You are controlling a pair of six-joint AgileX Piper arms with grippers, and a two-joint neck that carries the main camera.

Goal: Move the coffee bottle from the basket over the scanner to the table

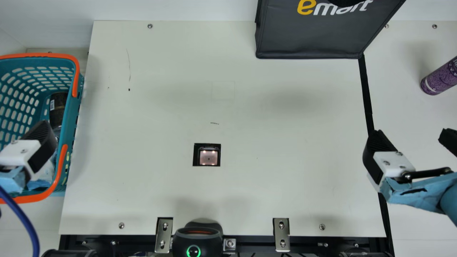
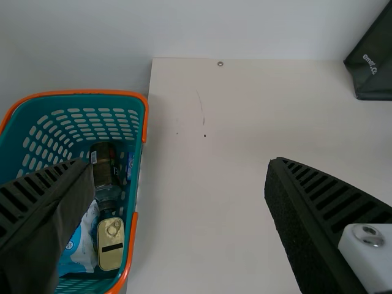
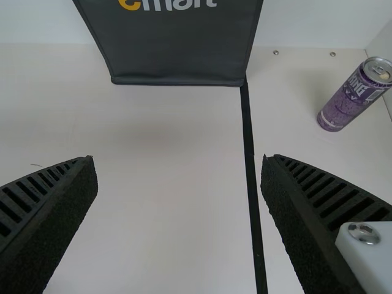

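My left gripper is up over the basket, wide apart with nothing in it. The coffee bottle is down in the basket, lower than the gripper and a bit past its tips, nearer to one finger than the other. My right gripper is wide too and holds nothing, and a purple can is past its tips

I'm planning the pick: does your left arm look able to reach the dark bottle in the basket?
Probably yes: my left pincer is open by the basket, the bottle's dark end lies uncovered, but the wall alongside may crowd a finger.
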